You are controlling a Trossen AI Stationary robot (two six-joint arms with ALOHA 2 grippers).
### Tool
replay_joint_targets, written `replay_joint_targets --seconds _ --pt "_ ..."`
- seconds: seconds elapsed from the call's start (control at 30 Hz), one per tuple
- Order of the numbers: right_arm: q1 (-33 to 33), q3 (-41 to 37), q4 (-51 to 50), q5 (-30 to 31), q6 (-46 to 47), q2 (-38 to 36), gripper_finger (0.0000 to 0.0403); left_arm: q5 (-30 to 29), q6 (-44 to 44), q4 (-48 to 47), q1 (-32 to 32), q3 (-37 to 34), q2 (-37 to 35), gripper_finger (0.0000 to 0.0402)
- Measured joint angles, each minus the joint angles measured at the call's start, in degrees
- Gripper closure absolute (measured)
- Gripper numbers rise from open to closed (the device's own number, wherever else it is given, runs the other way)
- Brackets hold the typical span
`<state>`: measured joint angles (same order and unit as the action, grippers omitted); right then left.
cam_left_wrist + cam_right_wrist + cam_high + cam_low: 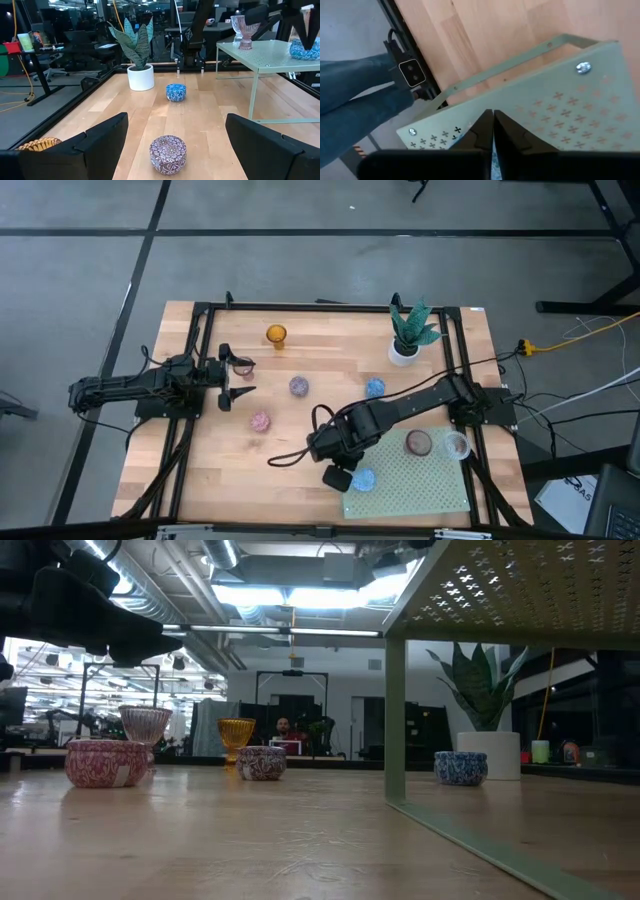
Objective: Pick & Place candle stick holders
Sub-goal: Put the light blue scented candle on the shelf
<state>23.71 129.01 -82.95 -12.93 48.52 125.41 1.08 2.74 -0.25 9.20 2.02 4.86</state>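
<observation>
My right gripper (pixel 340 477) is shut on the rim of a blue cup over the near left part of the pale green perforated mat (pixel 420 480). A brown cup (pixel 418 443) and a clear cup (pixel 456 446) also stand on the mat. My left gripper (pixel 238 376) is open and empty at the table's left. A purple cup (pixel 168 154) stands ahead of it on the table, and a clear goblet (pixel 244 365) stands by its far finger. On the bare wood stand an amber cup (pixel 276 335), a pink cup (pixel 260 421) and a second blue cup (pixel 375 388).
The mat is a raised shelf on thin legs (pixel 395 720). A white pot with a green plant (pixel 407 340) stands at the far right. A black frame (pixel 200 340) runs around the tabletop. A person's leg in jeans (pixel 355 105) shows beyond the near edge.
</observation>
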Motion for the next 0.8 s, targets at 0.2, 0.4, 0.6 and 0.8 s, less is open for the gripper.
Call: replay_joint_targets --seconds 0.2,0.4,0.6,0.8 --pt "1.7 0.0 -0.1 -1.3 0.5 0.1 0.0392 0.0 0.0 0.0 0.0 0.0 0.0 0.0068" --pt "3.6 0.0 -2.0 -0.4 -3.0 0.1 0.0399 0.0 0.0 0.0 0.0 0.0 0.0 0.0068" --pt "6.7 0.0 -7.3 -0.2 -8.0 0.1 0.0392 0.0 0.0 0.0 0.0 0.0 0.0 0.0068" --pt "10.4 0.0 -7.1 -0.2 -14.6 0.1 0.0399 0.0 0.0 0.0 0.0 0.0 0.0 0.0068"
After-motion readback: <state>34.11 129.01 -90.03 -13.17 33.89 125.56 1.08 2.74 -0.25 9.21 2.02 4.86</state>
